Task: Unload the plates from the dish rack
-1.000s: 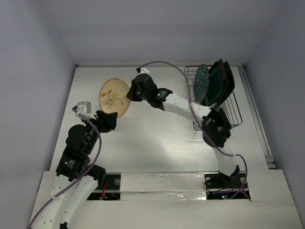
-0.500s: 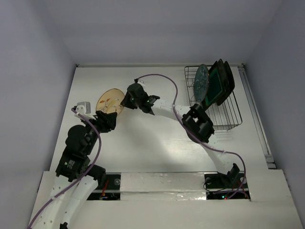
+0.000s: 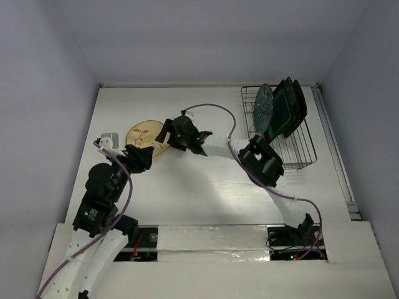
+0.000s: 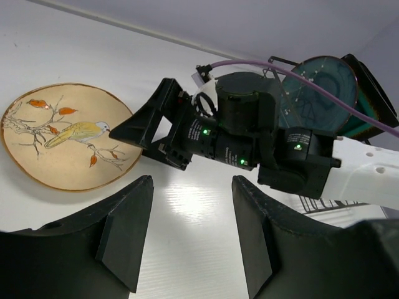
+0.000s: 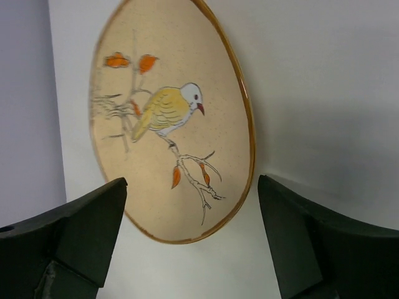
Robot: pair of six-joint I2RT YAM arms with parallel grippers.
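The round cream plate [image 3: 145,135] with a bird and branch on it lies flat on the white table at left of centre, also seen in the left wrist view [image 4: 62,137] and the right wrist view [image 5: 168,112]. My right gripper [image 3: 164,136] sits just off its right edge, open, with the plate's near rim between but apart from its fingers [image 5: 81,230]. My left gripper [image 3: 147,157] hovers open over bare table just in front of the plate [image 4: 190,230]. The round teal plate [image 3: 264,109], a square teal plate [image 3: 283,113] and a black plate [image 3: 299,103] stand upright in the dish rack [image 3: 299,152].
The right arm [image 3: 262,163] stretches across the table's middle from the rack side, trailing a purple cable [image 3: 212,107]. The black wire rack stands at the back right near the table's right edge. Grey walls close in the back and sides.
The right gripper carried the cream plate down from a tilt until it lay flat on the table, then opened and let it go. The left arm stayed still.
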